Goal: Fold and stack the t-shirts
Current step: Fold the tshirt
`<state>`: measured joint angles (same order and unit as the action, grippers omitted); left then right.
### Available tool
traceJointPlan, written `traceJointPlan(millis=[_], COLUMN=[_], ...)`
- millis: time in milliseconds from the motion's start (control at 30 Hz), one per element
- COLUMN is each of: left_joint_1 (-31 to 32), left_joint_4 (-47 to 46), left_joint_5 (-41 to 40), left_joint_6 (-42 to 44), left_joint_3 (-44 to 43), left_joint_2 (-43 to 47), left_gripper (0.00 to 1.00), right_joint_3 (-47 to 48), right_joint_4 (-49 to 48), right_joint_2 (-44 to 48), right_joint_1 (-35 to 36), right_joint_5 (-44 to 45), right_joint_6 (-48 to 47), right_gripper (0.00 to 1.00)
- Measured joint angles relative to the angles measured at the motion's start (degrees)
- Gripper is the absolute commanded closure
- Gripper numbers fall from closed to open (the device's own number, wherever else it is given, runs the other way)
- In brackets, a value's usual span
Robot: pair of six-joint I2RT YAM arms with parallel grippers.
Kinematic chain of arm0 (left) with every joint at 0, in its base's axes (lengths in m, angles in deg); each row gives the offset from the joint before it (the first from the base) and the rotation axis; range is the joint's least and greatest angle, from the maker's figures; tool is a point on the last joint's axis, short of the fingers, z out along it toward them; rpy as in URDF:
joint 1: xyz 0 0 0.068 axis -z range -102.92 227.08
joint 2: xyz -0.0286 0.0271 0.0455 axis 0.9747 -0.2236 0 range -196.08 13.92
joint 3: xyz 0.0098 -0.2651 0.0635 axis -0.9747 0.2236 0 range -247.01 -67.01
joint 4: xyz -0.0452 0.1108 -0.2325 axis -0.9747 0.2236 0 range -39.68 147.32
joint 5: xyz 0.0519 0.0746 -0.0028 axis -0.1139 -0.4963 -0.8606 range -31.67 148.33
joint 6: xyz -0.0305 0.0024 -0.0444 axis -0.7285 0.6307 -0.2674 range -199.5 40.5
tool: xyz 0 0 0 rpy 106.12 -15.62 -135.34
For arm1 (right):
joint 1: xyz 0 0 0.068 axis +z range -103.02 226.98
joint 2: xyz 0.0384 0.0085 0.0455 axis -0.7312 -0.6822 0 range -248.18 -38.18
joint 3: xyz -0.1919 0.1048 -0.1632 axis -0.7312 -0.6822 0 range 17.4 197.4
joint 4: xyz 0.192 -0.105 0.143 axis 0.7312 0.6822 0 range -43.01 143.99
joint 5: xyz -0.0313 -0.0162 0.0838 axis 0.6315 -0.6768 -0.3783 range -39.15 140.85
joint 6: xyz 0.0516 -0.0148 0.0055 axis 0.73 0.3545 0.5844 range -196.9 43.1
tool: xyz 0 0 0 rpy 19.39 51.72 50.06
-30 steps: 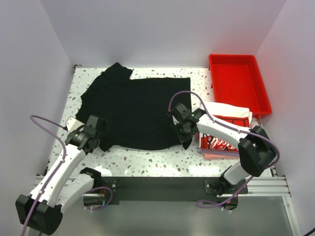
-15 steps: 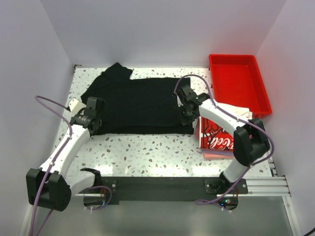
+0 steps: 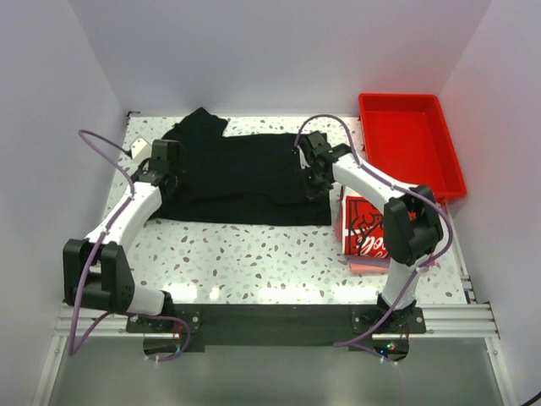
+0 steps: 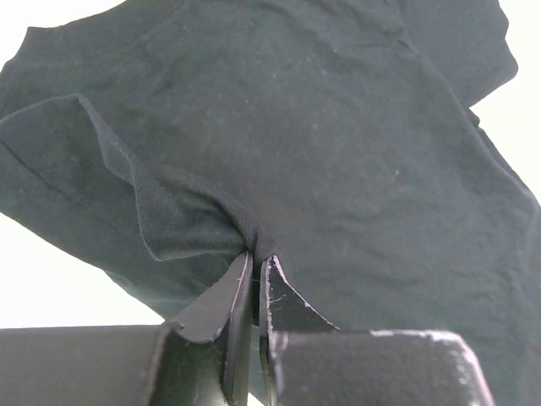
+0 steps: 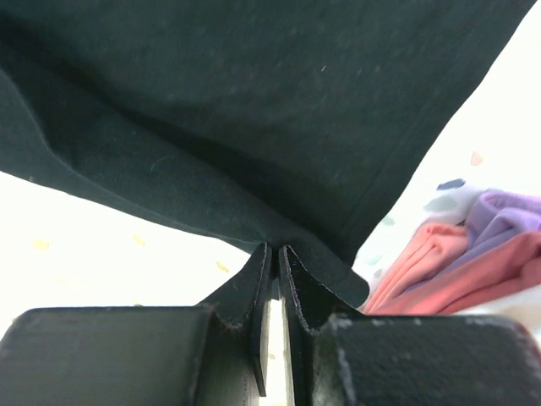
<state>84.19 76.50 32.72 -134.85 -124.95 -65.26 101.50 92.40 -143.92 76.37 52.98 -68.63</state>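
The black cotton t-shirt (image 3: pixel 245 182) lies left of the red plastic tray (image 3: pixel 410 148), and it is now a narrower band than it was a second ago. Its near side has been lifted and carried away from the arms' bases, so the near edge is now a fold line and the near half lies doubled over the far half.

The left gripper (image 4: pixel 258 258), at the end of the shirt far from the tray, has its jaws pressed together on a bunched pinch of black cloth. The right gripper (image 5: pixel 272 249), at the end nearest the tray, is closed just as tightly on the hem. Both have travelled from the shirt's near corners to its middle. The half-fold looks all but made, with only setting down and letting go remaining.

The white speckled terrazzo-style tabletop (image 3: pixel 254 254) shows bare in front of the shirt. Just in front of the tray sits a folded white t-shirt with a red-and-black print (image 3: pixel 365 227), resting on pinkish folded shirts (image 5: pixel 456 262). Plain pale walls (image 3: pixel 279 51) close in three sides.
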Motion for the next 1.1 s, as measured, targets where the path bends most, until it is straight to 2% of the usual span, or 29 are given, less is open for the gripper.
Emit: traceJointPlan(millis=[200, 400, 467, 533, 567, 600, 633, 667, 700, 733, 767, 933, 1100], left_joint_1=[-0.42, -0.79, -0.92, -1.11, -1.16, -1.31, -1.49, -1.68, -1.92, -2.21, -2.4, -2.97, -3.13], left_joint_4=[0.24, 0.07, 0.02, 0.0, -0.09, -0.02, 0.0, 0.07, 0.11, 0.07, 0.2, 0.33, -2.12], left_joint_5=[-0.17, -0.81, -1.03, -1.14, -1.22, -1.31, -1.38, -1.36, -1.36, -1.4, -1.42, -1.38, -1.01], left_joint_6=[1.4, 2.51, 3.08, 4.0, 4.24, 4.87, 5.84, 6.12, 6.8, 7.74, 8.22, 9.75, 10.12], left_joint_3=[-3.91, -5.92, -7.56, -9.84, -10.86, -12.15, -13.44, -14.91, -16.39, -17.79, -19.06, -21.92, -11.93], left_joint_2=[-6.23, -10.47, -12.96, -16.11, -17.42, -19.04, -20.55, -21.92, -23.19, -24.2, -24.87, -24.37, -16.87], left_gripper=[0.99, 0.91, 0.91, 0.8, 0.7, 0.46, 0.41, 0.34, 0.13, 0.04, 0.0, 0.0, 0.0], right_joint_3=[3.67, 7.8, 9.7, 11.78, 12.85, 14.27, 15.28, 16.48, 17.38, 18.25, 18.91, 18.84, 8.33], right_joint_4=[0.63, 1.2, 1.27, 1.09, 1.14, 1.31, 1.27, 1.22, 1.2, 1.31, 1.29, 0.17, -3.34], right_joint_2=[-3.43, -7.72, -9.55, -11.63, -12.59, -13.81, -14.69, -15.69, -16.31, -16.74, -16.9, -14.67, -4.31], right_joint_1=[-1.01, -1.81, -2.43, -3.21, -3.58, -3.93, -4.13, -4.42, -4.59, -4.72, -4.79, -4.66, -4.02], right_joint_5=[0.15, 0.37, 0.46, 0.92, 1.31, 1.62, 1.99, 2.78, 3.48, 4.55, 5.29, 6.08, 1.22], right_joint_6=[-1.11, -3.04, -3.91, -4.96, -5.57, -6.25, -6.73, -7.32, -7.61, -7.87, -8.15, -8.5, -6.73], right_gripper=[0.86, 0.87, 0.88, 0.88, 0.87, 0.85, 0.8, 0.69, 0.63, 0.55, 0.02, 0.01, 0.01])
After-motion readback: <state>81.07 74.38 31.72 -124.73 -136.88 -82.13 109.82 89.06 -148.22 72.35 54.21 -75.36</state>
